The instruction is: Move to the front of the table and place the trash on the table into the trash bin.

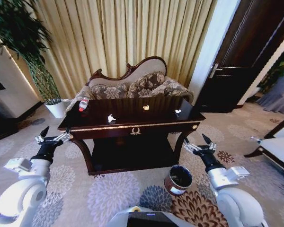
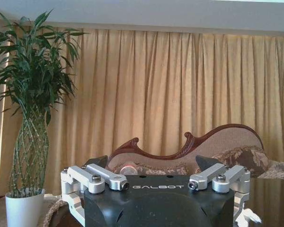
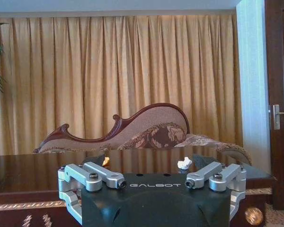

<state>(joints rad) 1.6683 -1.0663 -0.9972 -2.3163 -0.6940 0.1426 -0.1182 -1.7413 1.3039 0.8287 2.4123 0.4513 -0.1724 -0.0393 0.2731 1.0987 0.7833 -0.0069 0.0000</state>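
You are facing the table (image 1: 132, 124) from its front, with the sofa (image 1: 132, 85) behind it and curtains (image 1: 123, 33) beyond. On the tabletop you have a bottle (image 1: 83, 104) with a red cap lying near the left end, a crumpled white paper bit (image 1: 111, 118) toward the front left of centre, a yellowish scrap (image 1: 146, 107) near the middle, and another white paper bit (image 1: 178, 111) toward the right. The items lie well apart from one another.

The bin (image 1: 178, 179) sits on the patterned carpet (image 1: 109, 194) in front of the table's right leg, standing upright, its dark inside showing from above.

Your left gripper (image 1: 51, 137) hovers just off the table's left front corner, fingers spread apart, holding nothing. Your right gripper (image 1: 199, 144) hovers off the right front corner, near and above the bin, fingers also spread and empty.

From the right wrist, you can see the white bit (image 3: 184, 163) and the yellowish scrap (image 3: 105, 161) on the glossy top beyond the parted fingers. From the left wrist, the bottle's red cap (image 2: 128, 169) shows just past the gripper, with a potted plant (image 2: 31, 118) to the side.
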